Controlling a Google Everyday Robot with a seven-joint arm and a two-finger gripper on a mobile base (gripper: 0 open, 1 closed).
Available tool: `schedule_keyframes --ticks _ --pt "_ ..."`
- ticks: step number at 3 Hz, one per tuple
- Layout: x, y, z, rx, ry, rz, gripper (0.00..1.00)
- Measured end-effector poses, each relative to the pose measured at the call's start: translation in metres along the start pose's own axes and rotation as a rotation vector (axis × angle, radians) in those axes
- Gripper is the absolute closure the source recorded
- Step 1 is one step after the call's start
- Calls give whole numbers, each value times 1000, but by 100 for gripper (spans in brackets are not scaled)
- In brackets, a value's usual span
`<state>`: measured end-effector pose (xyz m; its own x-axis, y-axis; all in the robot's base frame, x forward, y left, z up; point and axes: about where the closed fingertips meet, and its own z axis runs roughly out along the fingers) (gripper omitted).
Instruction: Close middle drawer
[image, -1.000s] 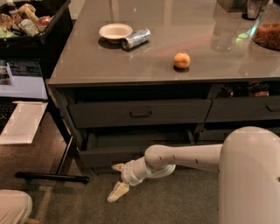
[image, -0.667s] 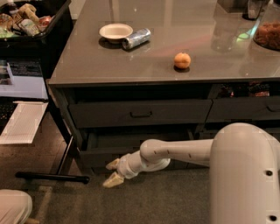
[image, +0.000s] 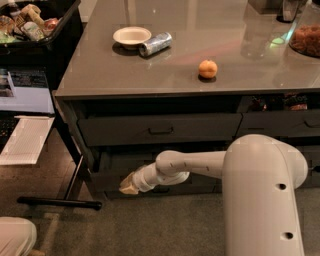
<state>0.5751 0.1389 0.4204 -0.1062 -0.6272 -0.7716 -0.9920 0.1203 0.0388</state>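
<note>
The gripper (image: 129, 187) is nearer the cabinet than a second ago, moved level to the lower left front of the middle drawer (image: 112, 172). The arm (image: 200, 162) now lies more level.

The end effector (image: 129, 186) sits low, just before the middle drawer (image: 122, 162). Above and behind it, on the worktop (image: 100, 75): a bowl (image: 132, 36), a can (image: 155, 44) just beside, and a fruit (image: 208, 69) farther right.
</note>
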Motion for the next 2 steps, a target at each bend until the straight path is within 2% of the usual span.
schedule_keyframes --ticks 1,2 --pt "4 -16 -1 47 9 24 38" --pt "5 -19 -2 60 9 30 16"
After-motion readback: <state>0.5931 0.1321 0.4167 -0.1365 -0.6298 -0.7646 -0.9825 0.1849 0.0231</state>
